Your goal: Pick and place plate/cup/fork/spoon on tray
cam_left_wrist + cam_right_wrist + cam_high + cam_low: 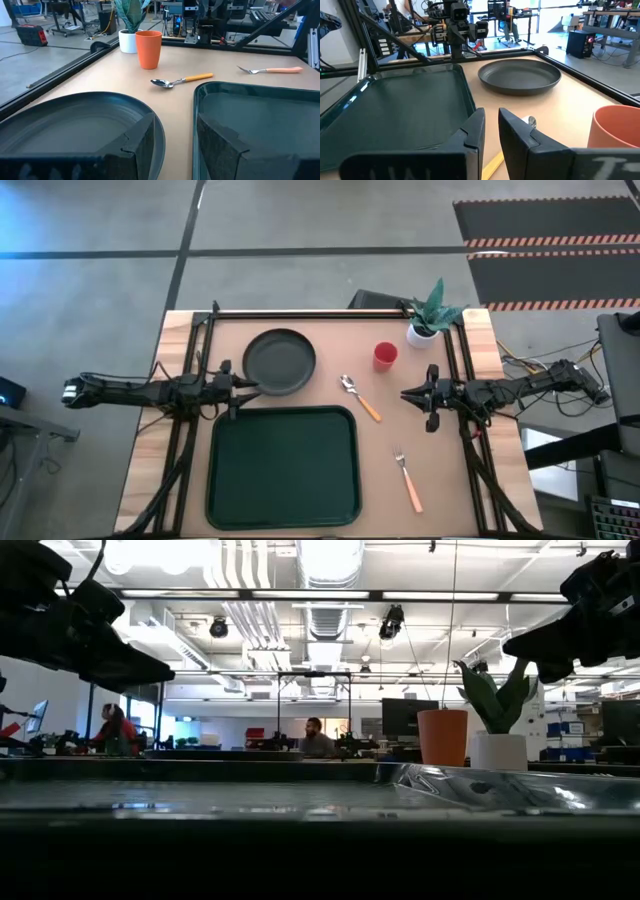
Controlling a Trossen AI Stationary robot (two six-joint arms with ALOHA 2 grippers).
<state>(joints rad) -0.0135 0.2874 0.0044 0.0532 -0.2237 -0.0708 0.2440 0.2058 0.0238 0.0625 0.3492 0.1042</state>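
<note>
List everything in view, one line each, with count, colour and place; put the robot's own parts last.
tray: one, dark green, near middle of the table, nothing on it.
plate: one, dark grey-black, on the table just beyond the middle of the tray's far edge.
cup: one, red, on the table right of the plate.
spoon: one, silver bowl with orange handle, between plate and cup, nearer the tray.
fork: one, silver tines with orange handle, right of the tray.
plant pot: one, white with a green plant, far right corner.
people: at least two, seated in the room behind.
left gripper: one, dark, open, at the plate's near-left rim.
right gripper: one, dark, fingers close together, right of the spoon, holding nothing.
</note>
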